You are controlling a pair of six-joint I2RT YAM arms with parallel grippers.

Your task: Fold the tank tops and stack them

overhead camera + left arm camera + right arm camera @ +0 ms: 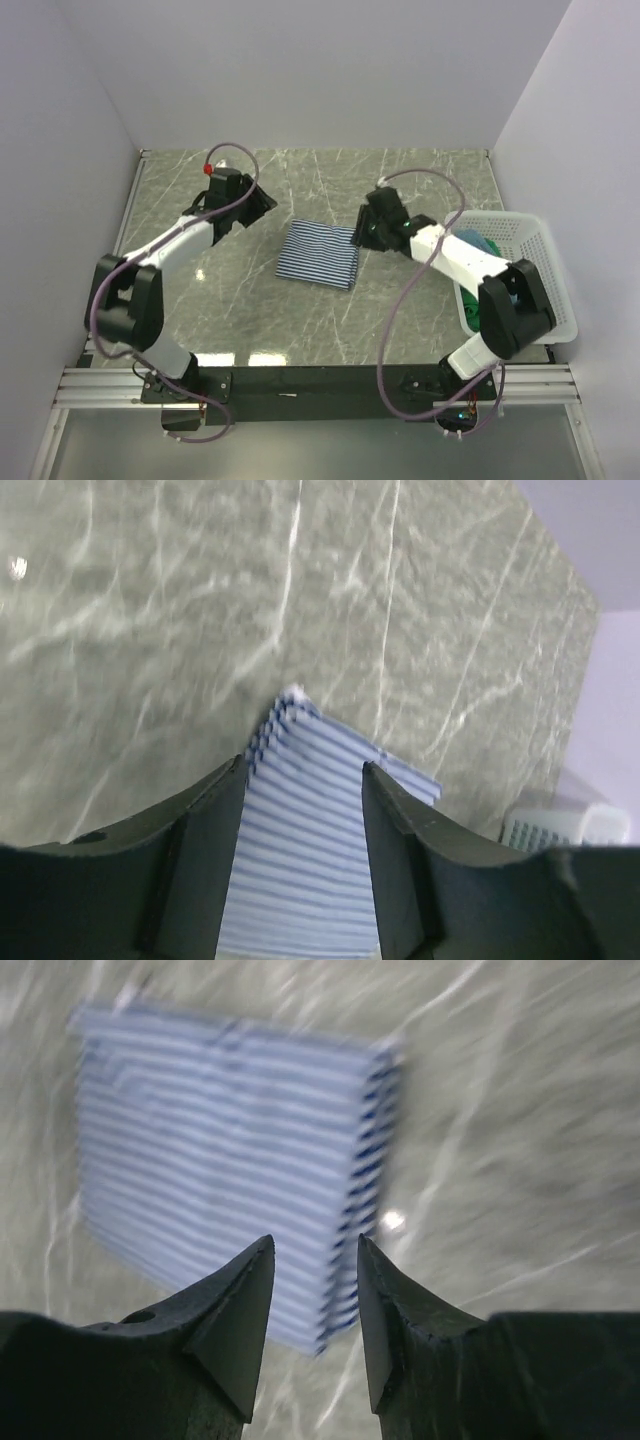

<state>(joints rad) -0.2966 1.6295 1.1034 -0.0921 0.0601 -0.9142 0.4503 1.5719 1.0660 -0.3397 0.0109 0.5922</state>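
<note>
**Jaws standing parted on both arms**

Overhead, the striped tank top (pixel 318 254) is lying folded mid-table, with the left gripper (pixel 262 203) near it and the right gripper (pixel 362 232) just beside it. The teal tank top (pixel 488 244) and green tank top (pixel 469 303) are sitting in the white basket (pixel 545 290). Only the wrist views are showing both grippers' fingers spread and holding nothing.
</note>
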